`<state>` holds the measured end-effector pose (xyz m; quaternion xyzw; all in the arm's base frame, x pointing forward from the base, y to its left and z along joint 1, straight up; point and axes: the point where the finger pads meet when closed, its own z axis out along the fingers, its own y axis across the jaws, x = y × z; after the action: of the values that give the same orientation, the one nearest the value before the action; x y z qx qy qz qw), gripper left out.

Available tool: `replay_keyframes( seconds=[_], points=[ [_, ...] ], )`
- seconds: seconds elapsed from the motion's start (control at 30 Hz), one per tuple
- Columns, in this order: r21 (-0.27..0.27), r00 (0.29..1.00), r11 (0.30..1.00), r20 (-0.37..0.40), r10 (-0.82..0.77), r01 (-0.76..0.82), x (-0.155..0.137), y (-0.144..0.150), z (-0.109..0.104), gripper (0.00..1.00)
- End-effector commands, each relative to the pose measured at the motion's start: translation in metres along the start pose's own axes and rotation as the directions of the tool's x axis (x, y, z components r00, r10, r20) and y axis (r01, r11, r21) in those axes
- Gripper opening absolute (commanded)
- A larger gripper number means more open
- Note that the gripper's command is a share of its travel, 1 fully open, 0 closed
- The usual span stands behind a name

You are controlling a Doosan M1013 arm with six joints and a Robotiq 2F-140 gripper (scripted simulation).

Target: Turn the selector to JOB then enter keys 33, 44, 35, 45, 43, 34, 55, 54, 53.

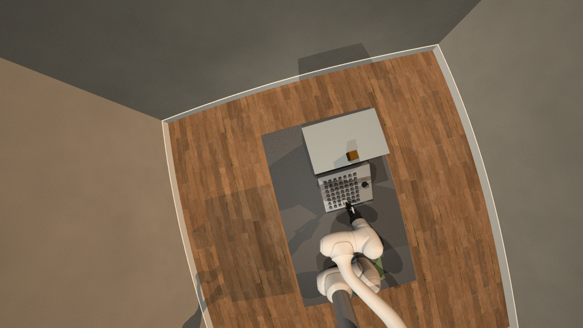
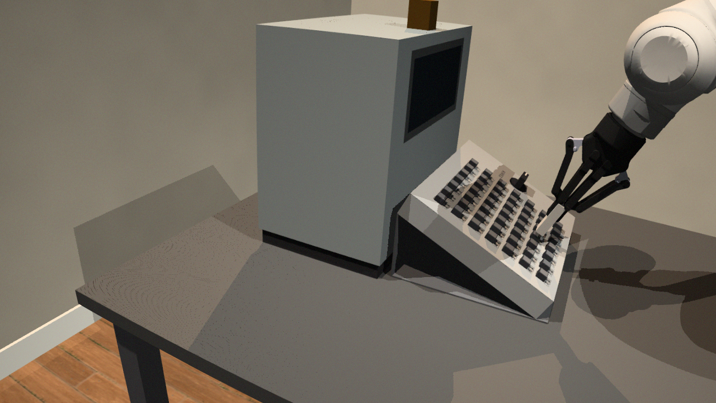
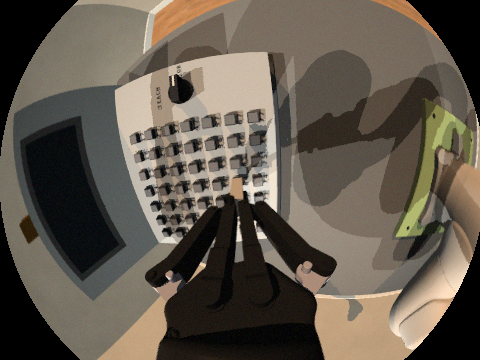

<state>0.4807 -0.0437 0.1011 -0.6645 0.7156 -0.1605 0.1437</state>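
Gripper [image 2: 546, 224], fingers pressed together and empty, is poised on a keypad [image 2: 493, 212] key; no lit keys are seen, progress undeterminable.

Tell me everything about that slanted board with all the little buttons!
The keypad is a pale grey wedge sloping down from the tall grey machine on the dark table. Rows of small dark square keys cover it, none lit. A black selector knob sits about midway along its right side. The shut pincer points its tips down onto keys near the lower edge.
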Motion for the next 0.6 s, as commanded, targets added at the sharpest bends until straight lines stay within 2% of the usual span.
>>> replay_keyframes(
  seconds=[0.0, 0.57],
  points=[
    [0.003, 1.0, 1.0, 0.002, 0.002, -0.002, -0.0006, -0.0002, 0.0017, 0.0],
    [0.003, 1.0, 1.0, 0.002, 0.002, -0.002, -0.0006, -0.0002, 0.0091, 0.0]
  ],
)
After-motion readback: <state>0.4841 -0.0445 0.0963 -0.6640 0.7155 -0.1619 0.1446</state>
